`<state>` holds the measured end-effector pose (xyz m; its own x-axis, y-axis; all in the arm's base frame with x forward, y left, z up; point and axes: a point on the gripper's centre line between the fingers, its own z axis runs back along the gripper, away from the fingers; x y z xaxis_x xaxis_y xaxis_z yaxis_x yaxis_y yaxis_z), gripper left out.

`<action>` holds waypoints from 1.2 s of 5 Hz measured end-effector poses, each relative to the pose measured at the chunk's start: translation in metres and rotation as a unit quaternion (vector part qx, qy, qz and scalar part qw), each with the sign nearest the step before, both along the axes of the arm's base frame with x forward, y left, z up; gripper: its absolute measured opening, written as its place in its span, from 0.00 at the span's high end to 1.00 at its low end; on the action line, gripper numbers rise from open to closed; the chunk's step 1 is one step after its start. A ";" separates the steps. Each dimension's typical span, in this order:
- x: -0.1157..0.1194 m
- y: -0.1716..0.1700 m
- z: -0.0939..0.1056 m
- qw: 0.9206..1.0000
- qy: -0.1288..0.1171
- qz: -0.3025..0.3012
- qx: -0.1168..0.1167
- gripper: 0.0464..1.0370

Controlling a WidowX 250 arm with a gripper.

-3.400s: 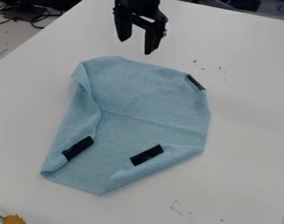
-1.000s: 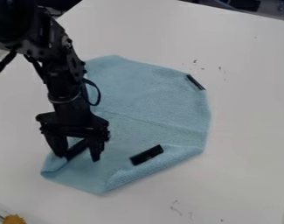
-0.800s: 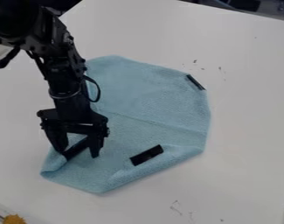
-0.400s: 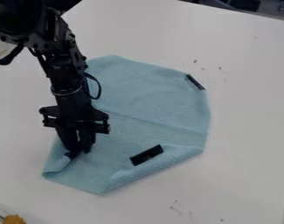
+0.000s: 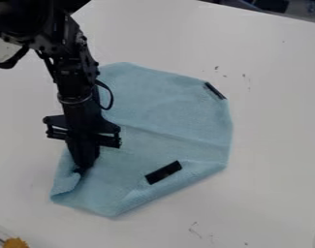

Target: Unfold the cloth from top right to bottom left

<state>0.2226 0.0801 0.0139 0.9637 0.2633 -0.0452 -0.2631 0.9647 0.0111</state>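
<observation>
Tool is closed, its fingers together on the folded lower-left part of the blue cloth; in two of the earlier frames they stand apart there. Cloth's lower-left corner now sits slightly further in and nearer the camera than before; the rest of its outline nearly matches. Cloth lies on the white bench, lower edge folded over. One black strip lies near that fold, another black strip at the upper-right edge.
</observation>
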 end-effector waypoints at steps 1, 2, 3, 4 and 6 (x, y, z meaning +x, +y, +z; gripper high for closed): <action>0.005 0.008 0.029 0.999 -0.013 0.004 0.041 0.98; 0.003 0.026 0.044 0.998 -0.015 0.020 0.061 0.99; -0.004 0.049 0.044 0.996 -0.033 0.056 0.055 0.99; -0.018 0.063 0.025 0.994 -0.034 0.105 0.027 0.99; -0.033 0.076 -0.002 0.987 -0.038 0.157 0.011 0.81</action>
<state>0.1893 0.1565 0.0117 0.8352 0.5489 0.0340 -0.5492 0.8357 -0.0002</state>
